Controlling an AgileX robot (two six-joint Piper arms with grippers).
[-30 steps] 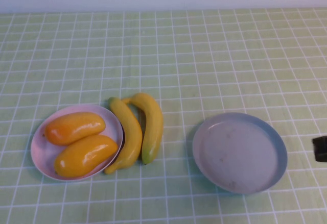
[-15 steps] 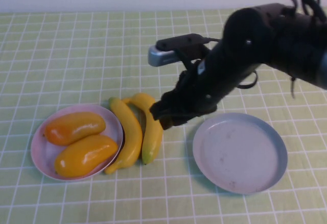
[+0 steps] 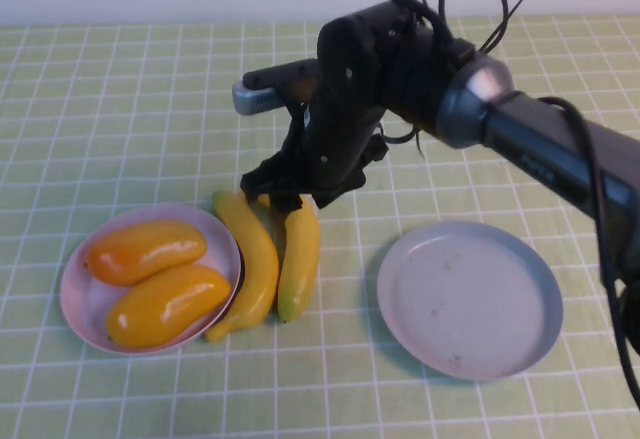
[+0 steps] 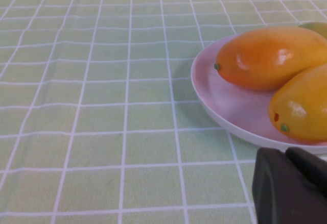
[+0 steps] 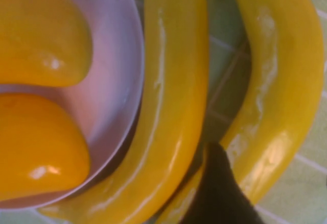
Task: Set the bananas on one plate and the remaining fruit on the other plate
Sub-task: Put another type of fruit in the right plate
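Two yellow bananas (image 3: 255, 264) (image 3: 300, 259) lie side by side on the cloth, right of the pale pink plate (image 3: 72, 304). That plate holds two orange mango-like fruits (image 3: 145, 249) (image 3: 165, 304). The grey-blue plate (image 3: 470, 299) stands bare at the right. My right gripper (image 3: 280, 197) hangs over the bananas' far ends. In the right wrist view it (image 5: 271, 183) is open astride the right banana (image 5: 278, 96), with one finger (image 5: 217, 193) down between that banana and the left banana (image 5: 173, 106). My left gripper (image 4: 286, 183) is parked, shut, near the pink plate (image 4: 219, 106).
The table carries a green checked cloth (image 3: 150, 109). A white wall runs along the far edge. My right arm (image 3: 520, 129) reaches across from the right, above the table behind the grey-blue plate.
My right arm has swung in from the right edge, passed over the grey-blue plate's left side and come down over the far ends of the bananas. The fruits and plates have not moved.
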